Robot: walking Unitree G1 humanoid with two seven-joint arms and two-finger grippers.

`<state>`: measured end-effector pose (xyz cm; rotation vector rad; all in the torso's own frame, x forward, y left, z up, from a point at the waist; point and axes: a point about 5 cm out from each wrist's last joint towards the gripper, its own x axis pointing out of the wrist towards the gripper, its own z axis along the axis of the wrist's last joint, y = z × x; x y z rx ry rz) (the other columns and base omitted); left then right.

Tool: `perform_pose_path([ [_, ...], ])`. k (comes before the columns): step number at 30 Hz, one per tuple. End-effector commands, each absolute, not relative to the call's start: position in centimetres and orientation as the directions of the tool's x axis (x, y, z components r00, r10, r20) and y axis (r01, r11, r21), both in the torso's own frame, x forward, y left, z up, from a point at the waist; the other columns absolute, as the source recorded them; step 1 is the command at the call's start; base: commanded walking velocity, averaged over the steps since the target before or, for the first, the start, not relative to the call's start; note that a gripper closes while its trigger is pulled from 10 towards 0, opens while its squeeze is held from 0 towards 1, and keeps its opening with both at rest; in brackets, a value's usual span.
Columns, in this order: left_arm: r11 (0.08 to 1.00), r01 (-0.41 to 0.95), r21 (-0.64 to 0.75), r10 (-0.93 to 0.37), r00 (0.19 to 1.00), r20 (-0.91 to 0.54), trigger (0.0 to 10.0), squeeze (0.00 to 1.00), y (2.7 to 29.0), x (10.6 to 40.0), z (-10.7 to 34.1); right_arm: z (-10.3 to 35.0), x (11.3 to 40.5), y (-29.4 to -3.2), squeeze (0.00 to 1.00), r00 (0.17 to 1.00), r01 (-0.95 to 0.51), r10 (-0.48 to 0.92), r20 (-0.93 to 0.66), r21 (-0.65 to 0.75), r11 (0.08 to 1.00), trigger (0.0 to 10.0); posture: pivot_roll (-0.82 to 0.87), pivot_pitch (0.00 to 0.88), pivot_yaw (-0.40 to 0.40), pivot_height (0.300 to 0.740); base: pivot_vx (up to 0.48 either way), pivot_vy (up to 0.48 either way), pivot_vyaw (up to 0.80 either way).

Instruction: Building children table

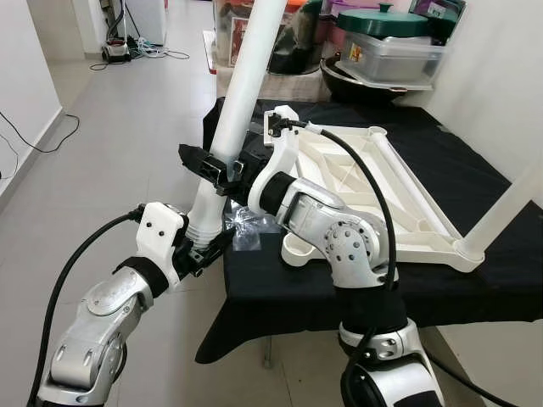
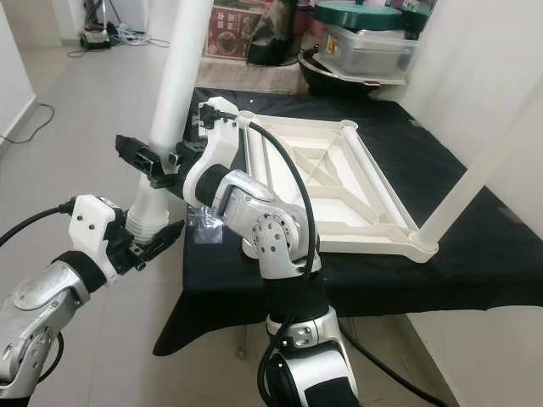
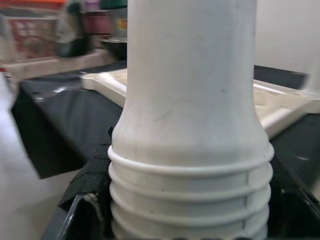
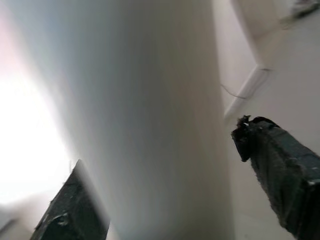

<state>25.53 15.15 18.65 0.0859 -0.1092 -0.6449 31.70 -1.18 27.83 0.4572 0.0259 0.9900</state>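
A long white table leg (image 1: 246, 76) is held slanting upward off the near left corner of the table. My left gripper (image 1: 204, 246) is shut on its ribbed lower end (image 3: 190, 195). Higher up, my right gripper (image 1: 216, 168) is open around the smooth shaft (image 4: 150, 125), one black finger (image 4: 285, 175) on each side. The white tabletop (image 1: 356, 170) lies upside down on the black cloth. Its near left corner socket (image 1: 297, 248) sits just right of the leg's end. Another leg (image 1: 505, 212) stands in the near right corner.
The black-covered table (image 1: 475, 170) fills the right side, its front edge near my body. A small clear plastic bag (image 1: 246, 227) lies by the socket. Pots and plastic containers (image 1: 390, 42) are stacked behind. Grey floor opens to the left, with cables (image 1: 144, 51) at the far end.
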Motion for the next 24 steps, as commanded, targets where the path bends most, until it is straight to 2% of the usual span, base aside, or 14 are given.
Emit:
perform_pose_path([
  [1, 0.713, 0.693, 0.110, -0.700, 0.712, 0.055, 5.5, 0.00, 14.0, 24.3, 18.9, 28.4, 31.8, -1.7, 0.00, 0.485, -0.847, 0.833, 0.267, 0.378, 0.372, 10.0, 0.13, 0.000, -0.129, 0.740, 0.000, 0.000, 0.00],
  [2, 0.681, 0.725, 0.103, -0.731, 0.681, 0.038, 9.0, 0.00, 13.7, 23.6, 18.8, 28.6, 31.8, -2.1, 0.00, 0.450, -0.869, 0.840, 0.304, 0.368, 0.332, 10.0, 0.13, 0.000, -0.129, 0.740, 0.000, 0.000, 0.00],
  [4, 0.658, 0.746, 0.097, -0.751, 0.660, 0.024, 9.5, 0.00, 13.5, 23.1, 18.7, 28.8, 31.8, -2.4, 0.00, 0.421, -0.883, 0.844, 0.333, 0.362, 0.298, 10.0, 0.13, 0.000, -0.129, 0.740, 0.000, 0.000, 0.00],
  [5, 0.618, 0.782, 0.079, -0.785, 0.620, 0.001, 10.0, 0.00, 13.3, 22.0, 18.4, 28.7, 31.7, -3.0, 0.00, 0.352, -0.906, 0.860, 0.371, 0.366, 0.213, 10.0, 0.14, 0.000, -0.129, 0.740, 0.000, 0.000, 0.00],
  [6, 0.618, 0.782, 0.079, -0.785, 0.620, 0.001, 10.0, 0.00, 13.3, 22.0, 18.4, 28.7, 31.7, -3.0, 0.00, 0.352, -0.906, 0.860, 0.371, 0.366, 0.213, 10.0, 0.14, 0.000, -0.129, 0.740, 0.000, 0.000, 0.00],
  [12, 0.611, 0.789, 0.070, -0.790, 0.613, -0.014, 10.0, 0.00, 13.7, 21.5, 18.2, 27.1, 30.5, -3.2, 0.00, 0.208, -0.923, 0.910, 0.358, 0.380, 0.061, 10.0, 0.15, 0.000, -0.135, 0.740, 0.000, 0.000, 0.00],
  [16, 0.612, 0.788, 0.070, -0.789, 0.614, -0.017, 10.0, 0.00, 13.8, 21.4, 18.3, 26.6, 30.2, -3.0, 0.00, 0.183, -0.921, 0.919, 0.350, 0.389, 0.035, 10.0, 0.15, 0.000, -0.135, 0.740, 0.000, 0.000, 0.00],
  [17, 0.610, 0.789, 0.072, -0.790, 0.613, -0.026, 10.0, 0.00, 14.0, 21.4, 18.4, 25.6, 29.6, -2.8, 0.00, 0.135, -0.917, 0.935, 0.328, 0.398, -0.008, 10.0, 0.15, 0.000, -0.132, 0.740, 0.000, 0.000, 0.00],
  [19, 0.610, 0.789, 0.072, -0.790, 0.613, -0.026, 10.0, 0.00, 14.0, 21.4, 18.4, 25.6, 29.6, -2.8, 0.00, 0.135, -0.917, 0.935, 0.328, 0.398, -0.008, 10.0, 0.15, 0.000, -0.132, 0.740, 0.000, 0.000, 0.00],
  [20, 0.608, 0.790, 0.073, -0.791, 0.611, -0.030, 10.0, 0.00, 14.1, 21.4, 18.4, 25.3, 29.4, -2.7, 0.00, 0.124, -0.916, 0.939, 0.321, 0.401, -0.016, 5.3, 0.15, 0.000, -0.128, 0.740, 0.000, 0.000, 0.00],
  [21, 0.606, 0.792, 0.072, -0.792, 0.609, -0.036, 10.0, 0.00, 14.1, 21.3, 18.4, 25.0, 29.5, -2.9, 0.00, 0.132, -0.914, 0.938, 0.319, 0.405, -0.009, 1.7, 0.15, 0.000, -0.128, 0.740, 0.000, 0.000, 0.00],
  [22, 0.606, 0.792, 0.072, -0.792, 0.609, -0.036, 10.0, 0.00, 14.1, 21.3, 18.4, 25.0, 29.5, -2.9, 0.00, 0.132, -0.914, 0.938, 0.319, 0.405, -0.009, 1.7, 0.15, 0.000, -0.128, 0.740, 0.000, 0.000, 0.00],
  [23, 0.604, 0.794, 0.071, -0.794, 0.607, -0.042, 10.0, 0.00, 14.2, 21.2, 18.4, 24.8, 29.8, -3.1, 0.00, 0.145, -0.912, 0.935, 0.323, 0.409, 0.000, 0.0, 0.15, 0.000, -0.128, 0.740, 0.000, 0.000, 0.00],
  [24, 0.600, 0.797, 0.071, -0.795, 0.604, -0.051, 10.0, 0.00, 14.2, 21.1, 18.3, 24.7, 30.0, -3.3, 0.00, 0.157, -0.912, 0.931, 0.329, 0.411, 0.008, 0.0, 0.15, 0.000, -0.124, 0.740, 0.000, 0.000, 0.00],
])
